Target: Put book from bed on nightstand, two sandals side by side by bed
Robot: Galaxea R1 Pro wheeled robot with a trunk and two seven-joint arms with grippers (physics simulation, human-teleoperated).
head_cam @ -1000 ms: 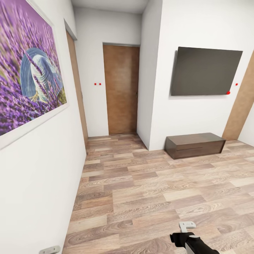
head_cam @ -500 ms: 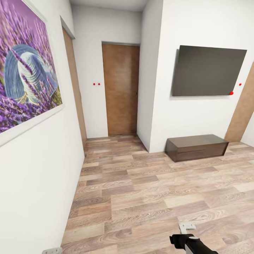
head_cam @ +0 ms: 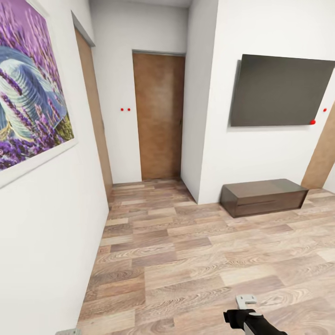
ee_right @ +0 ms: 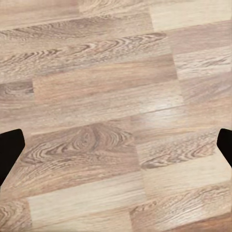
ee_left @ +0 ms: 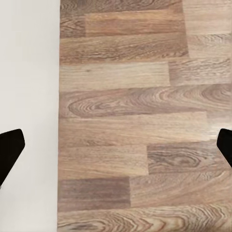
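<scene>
I am in a white-walled hallway with a wood-plank floor (head_cam: 195, 251). The book, the bed, the nightstands and the sandals are out of view. My right gripper (head_cam: 245, 302) hangs low over the planks at the bottom of the head view. In the right wrist view its dark fingertips (ee_right: 9, 150) stand far apart, so the right gripper (ee_right: 116, 150) is open and holds nothing. The left gripper (ee_left: 116, 150) is open too, with bare floor and the foot of a white wall (ee_left: 29, 96) between its fingers.
A closed wooden door (head_cam: 158, 116) stands ahead at the corridor's end. Another door (head_cam: 93, 116) is in the left wall past a lavender painting (head_cam: 28, 93). On the right, a low dark cabinet (head_cam: 263, 197) sits under a wall TV (head_cam: 284, 90), beside a third door (head_cam: 321, 158).
The whole head view has shifted: the camera has moved forward along the left wall, so the painting slid left and the door and cabinet look nearer. The arms keep their pose.
</scene>
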